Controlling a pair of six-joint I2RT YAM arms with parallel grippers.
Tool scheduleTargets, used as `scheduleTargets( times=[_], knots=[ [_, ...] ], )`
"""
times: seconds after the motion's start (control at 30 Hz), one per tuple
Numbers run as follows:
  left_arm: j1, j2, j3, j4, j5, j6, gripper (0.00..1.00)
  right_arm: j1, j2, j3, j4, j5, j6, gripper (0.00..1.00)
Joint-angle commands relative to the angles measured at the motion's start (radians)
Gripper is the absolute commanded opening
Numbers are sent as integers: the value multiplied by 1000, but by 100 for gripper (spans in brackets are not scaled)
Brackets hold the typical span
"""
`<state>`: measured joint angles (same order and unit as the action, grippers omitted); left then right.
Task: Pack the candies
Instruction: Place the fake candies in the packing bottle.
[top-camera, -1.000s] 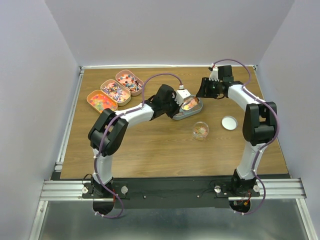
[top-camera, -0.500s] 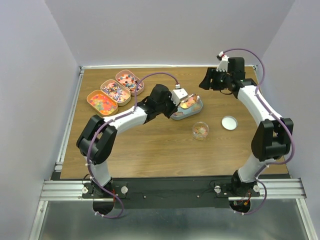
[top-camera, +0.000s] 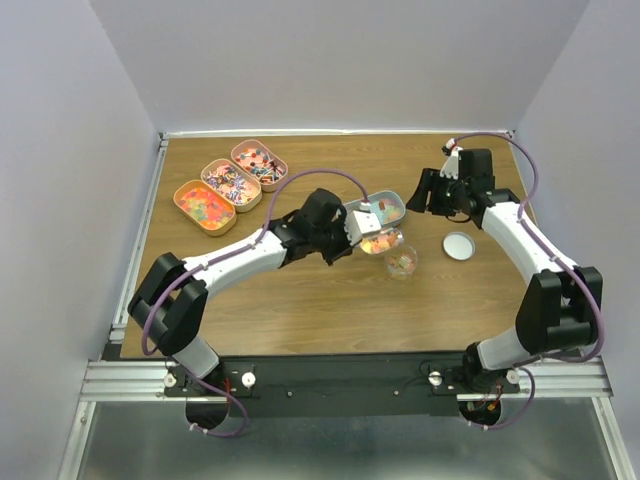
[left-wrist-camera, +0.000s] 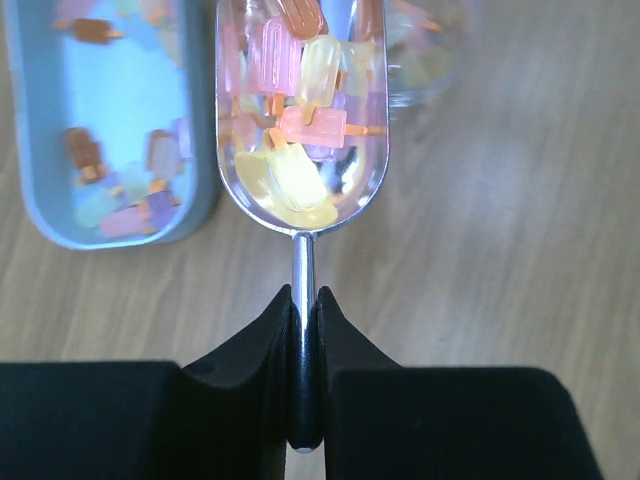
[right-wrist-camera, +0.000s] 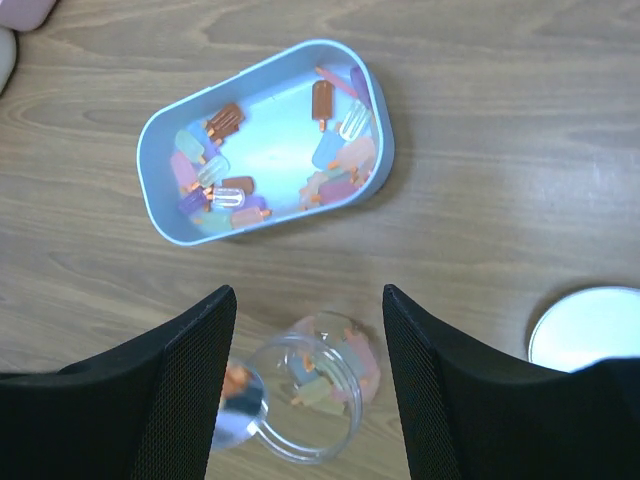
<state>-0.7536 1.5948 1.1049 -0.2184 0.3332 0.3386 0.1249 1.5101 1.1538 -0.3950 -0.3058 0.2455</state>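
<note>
Left gripper (left-wrist-camera: 303, 300): clamped on scoop (left-wrist-camera: 300, 190) handle; candies (left-wrist-camera: 300, 120) loaded
Jar (left-wrist-camera: 428, 55): just beyond scoop tip; right of its long axis
Right gripper (right-wrist-camera: 307, 295): jaws apart; empty; the farther arm

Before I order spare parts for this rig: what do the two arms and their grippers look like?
The left arm and right arm are alike: white tubular links between bulky black joint housings, a purple cable looped along each. The left gripper and right gripper have black fingers, finely mesh-textured on the right.
</note>
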Motion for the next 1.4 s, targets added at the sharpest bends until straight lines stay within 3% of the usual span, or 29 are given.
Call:
scheduleTargets(
  times=[0.0, 0.4, 1.17, 1.37],
  knots=[
    [-88, -38, 13, -133, -31, 50, 0, 2, -103, -58, 11, 50, 46, 68],
    [-127, -9, 142, -321, -88, 50, 0, 2, -200, -209, 47, 39, 69, 68],
    [-147, 126, 309, -518, -155, 39, 0, 4, -226, -255, 68, 63, 57, 68],
    [-154, 131, 349, -555, -174, 37, 0, 4, -229, -256, 70, 76, 60, 78]
  ],
)
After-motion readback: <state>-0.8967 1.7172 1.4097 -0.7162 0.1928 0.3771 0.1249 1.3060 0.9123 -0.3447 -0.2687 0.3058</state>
